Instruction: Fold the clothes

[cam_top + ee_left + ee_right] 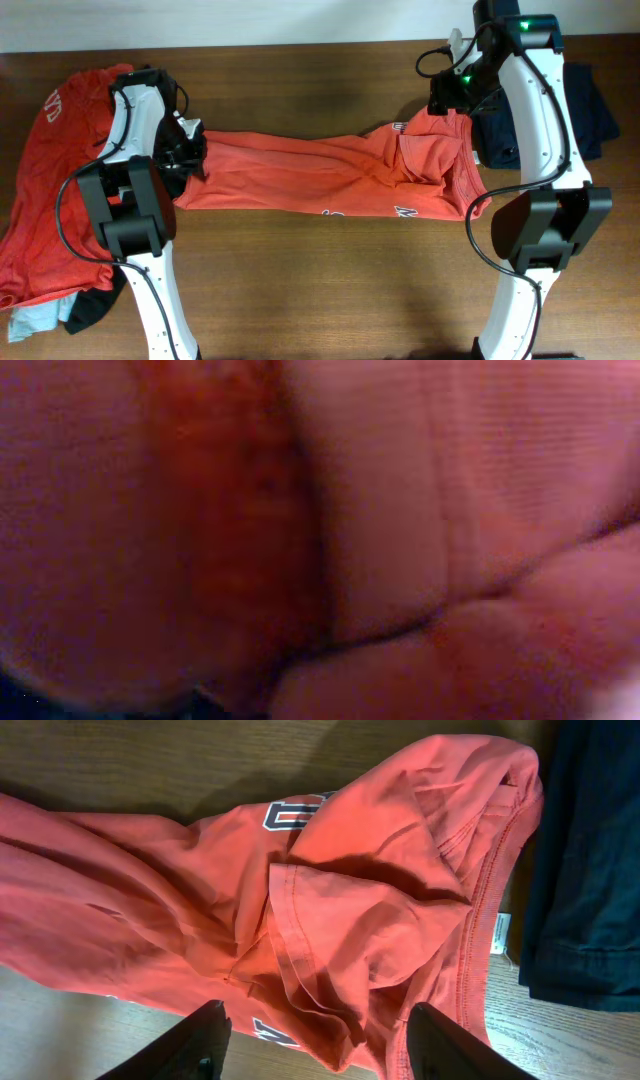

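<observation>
An orange-red T-shirt (320, 175) with white lettering lies stretched across the middle of the table. My left gripper (188, 152) sits at its left end. Red cloth (400, 510) fills the left wrist view and hides the fingers, which seem shut on the shirt. My right gripper (450, 95) hovers over the shirt's bunched right end. In the right wrist view it (318, 1010) is open and empty, its fingers spread above folded cloth (350, 920). More orange-red clothes (40, 200) are piled at the left, over black (90, 305) and pale grey-blue (35, 322) pieces.
A navy garment (590, 110) lies at the right edge, beside the shirt's right end; it also shows in the right wrist view (590, 870). The wooden table (330, 290) is bare in front of the shirt, between the two arm bases.
</observation>
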